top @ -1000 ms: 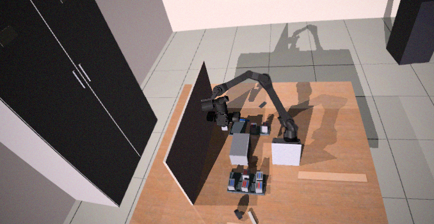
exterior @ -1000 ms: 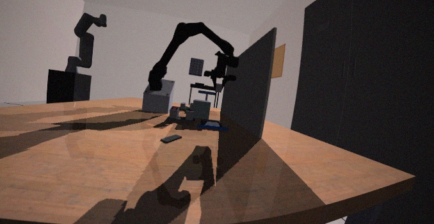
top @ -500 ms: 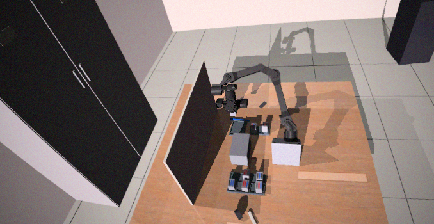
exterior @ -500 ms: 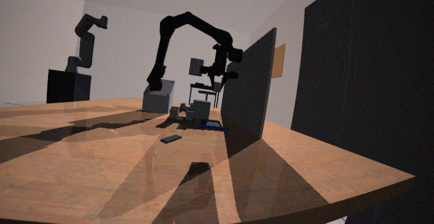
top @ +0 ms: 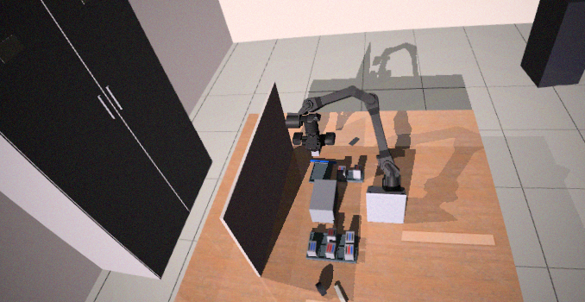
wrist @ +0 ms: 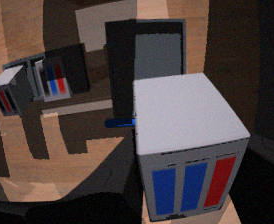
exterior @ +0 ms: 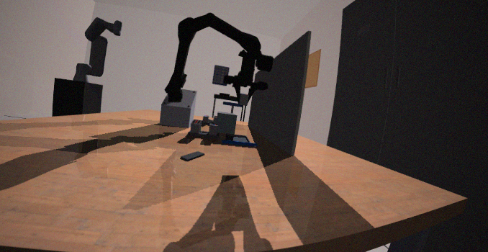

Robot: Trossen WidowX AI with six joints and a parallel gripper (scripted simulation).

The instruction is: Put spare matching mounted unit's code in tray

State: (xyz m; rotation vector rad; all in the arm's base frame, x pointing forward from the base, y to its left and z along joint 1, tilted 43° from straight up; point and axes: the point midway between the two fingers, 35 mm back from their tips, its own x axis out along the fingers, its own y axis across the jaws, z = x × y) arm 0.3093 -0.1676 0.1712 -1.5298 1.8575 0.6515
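My gripper (top: 315, 148) (exterior: 243, 95) (wrist: 173, 131) is shut on a pale grey block (top: 315, 154) (exterior: 244, 100) (wrist: 190, 112). The block's near face shows blue, blue and red stripes in the wrist view. It is held up in the air, just beyond the tray's blue edge in the top view. The tray (top: 323, 161) (exterior: 248, 145) (wrist: 158, 52) shows no block in it; the held block hides part of it in the wrist view. A large grey box (top: 323, 197) (exterior: 227, 122) stands beside the tray; no code on it is visible now.
A small rack beside the tray holds two blocks (top: 355, 173) (wrist: 55, 82). A second rack (top: 320, 236) holds several striped blocks. A tall dark panel (top: 263, 179) (exterior: 281, 99) stands close to the arm. A flat dark object (top: 354, 141) (exterior: 192, 155) lies on the table.
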